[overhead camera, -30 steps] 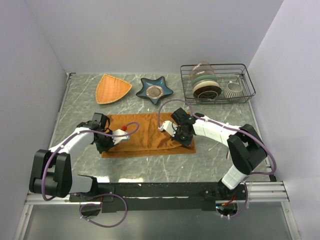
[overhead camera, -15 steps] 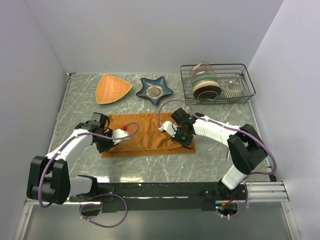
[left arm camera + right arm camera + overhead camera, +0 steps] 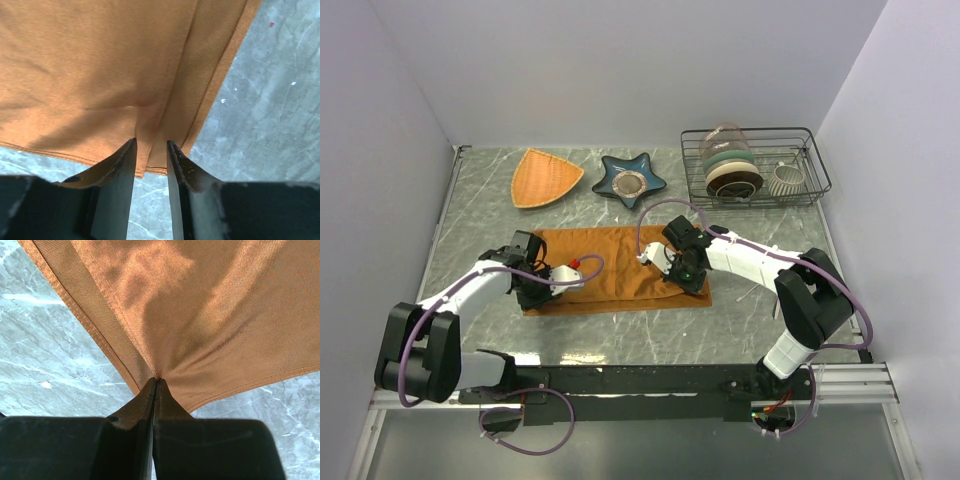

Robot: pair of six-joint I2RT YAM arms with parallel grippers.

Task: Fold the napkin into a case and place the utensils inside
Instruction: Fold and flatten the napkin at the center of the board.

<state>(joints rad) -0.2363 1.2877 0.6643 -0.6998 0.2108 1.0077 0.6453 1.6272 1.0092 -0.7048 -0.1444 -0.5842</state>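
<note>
Top view: the napkin [image 3: 615, 268] lies spread on the table [image 3: 760, 210]. The left gripper [image 3: 536, 293] is at the napkin's near left corner, and the right gripper [image 3: 692, 283] is at its near right corner.

Left wrist: the fingers [image 3: 122, 165] stand apart, with a low ridge of napkin [image 3: 100, 65] between them at the hem.

Right wrist: the fingers [image 3: 142, 402] are pressed together, pinching the napkin [image 3: 215, 305] beside its hem. The cloth puckers there.

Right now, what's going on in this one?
Both arms are working a folded rust-orange napkin lying on the table. The right gripper has its jaws shut on the cloth near its right end. The left gripper sits at the left end, jaws apart, with cloth between them but not pinched.
</note>
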